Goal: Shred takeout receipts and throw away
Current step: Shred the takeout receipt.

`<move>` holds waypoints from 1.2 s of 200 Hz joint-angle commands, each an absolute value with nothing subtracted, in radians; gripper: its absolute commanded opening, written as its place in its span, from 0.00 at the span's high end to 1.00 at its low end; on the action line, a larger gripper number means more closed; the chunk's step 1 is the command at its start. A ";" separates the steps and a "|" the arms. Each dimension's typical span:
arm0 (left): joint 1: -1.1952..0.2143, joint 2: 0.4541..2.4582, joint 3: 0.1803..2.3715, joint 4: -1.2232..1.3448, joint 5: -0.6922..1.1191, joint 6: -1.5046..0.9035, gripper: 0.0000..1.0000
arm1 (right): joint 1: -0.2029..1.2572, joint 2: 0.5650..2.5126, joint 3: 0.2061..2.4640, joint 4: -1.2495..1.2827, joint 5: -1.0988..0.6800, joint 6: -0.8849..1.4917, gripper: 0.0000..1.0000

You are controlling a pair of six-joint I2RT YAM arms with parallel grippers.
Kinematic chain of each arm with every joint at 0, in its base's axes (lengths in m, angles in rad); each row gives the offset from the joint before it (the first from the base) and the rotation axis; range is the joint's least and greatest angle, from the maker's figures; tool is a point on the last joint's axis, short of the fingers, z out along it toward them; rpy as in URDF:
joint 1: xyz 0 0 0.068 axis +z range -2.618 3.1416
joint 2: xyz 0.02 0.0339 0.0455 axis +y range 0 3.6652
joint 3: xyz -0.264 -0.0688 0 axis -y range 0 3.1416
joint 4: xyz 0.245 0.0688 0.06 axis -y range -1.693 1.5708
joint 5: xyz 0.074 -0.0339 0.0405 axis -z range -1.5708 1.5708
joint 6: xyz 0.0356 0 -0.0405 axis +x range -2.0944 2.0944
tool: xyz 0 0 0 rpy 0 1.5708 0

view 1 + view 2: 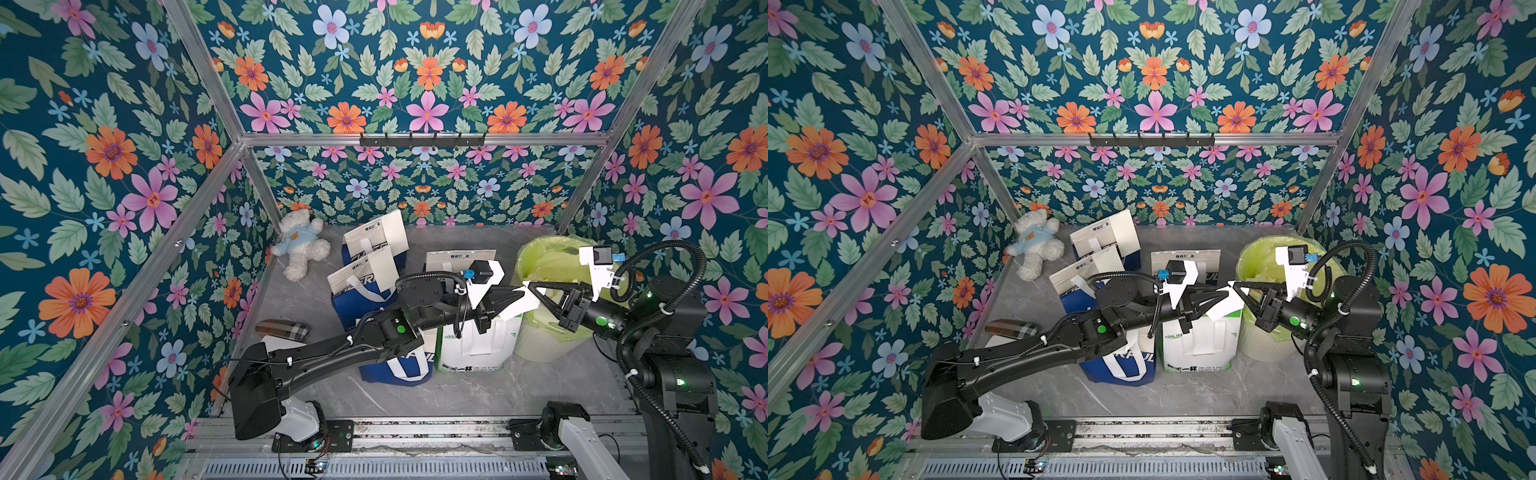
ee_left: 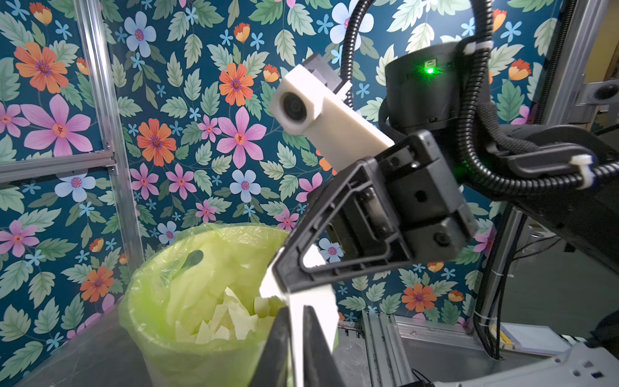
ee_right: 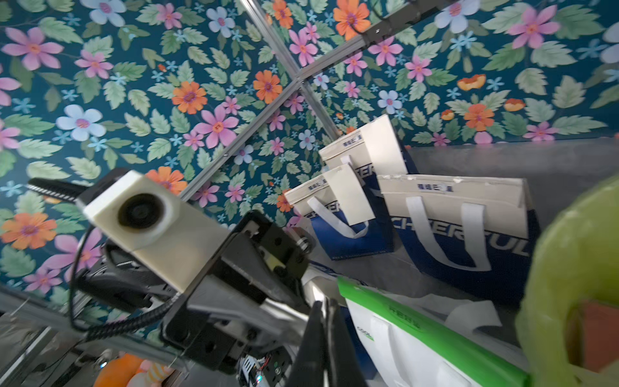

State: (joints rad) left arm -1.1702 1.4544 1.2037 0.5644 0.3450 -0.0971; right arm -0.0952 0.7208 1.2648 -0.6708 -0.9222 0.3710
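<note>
Right, top views: left gripper [image 1: 521, 294] & right gripper [image 1: 528, 286] meet tip to tip, only the right pinching one white receipt [image 1: 517, 306] above the edge of the green-lined bin [image 1: 540, 345]. Left wrist: receipt loose btwn left fingers [image 2: 279, 348], right tips nipping its corner; white scraps [image 2: 234, 318] lie inside bin. Right wrist: right jaws pressed together; blue-and-white bags [image 3: 462, 234] stand beyond.
</note>
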 commanded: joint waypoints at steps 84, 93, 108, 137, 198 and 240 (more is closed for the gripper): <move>-1.169 1.460 1.216 0.598 0.349 -0.072 0.65 | -0.085 0.735 1.289 -0.709 -0.892 0.363 1.00; -1.170 1.472 1.232 0.573 0.347 -0.065 0.59 | -0.081 0.736 1.290 -0.708 -0.906 0.363 1.00; -1.170 1.494 1.263 0.529 0.340 -0.060 0.58 | -0.075 0.742 1.294 -0.716 -0.927 0.359 1.00; -1.170 1.513 1.289 0.505 0.345 -0.061 0.76 | -0.067 0.743 1.293 -0.746 -0.912 0.340 1.00; -1.170 1.433 1.167 0.718 0.222 -0.070 1.00 | -0.066 0.753 1.309 -0.835 -0.710 0.325 1.00; -1.170 1.439 1.083 0.989 0.161 -0.134 1.00 | -0.065 0.715 1.223 -0.732 -0.682 0.446 1.00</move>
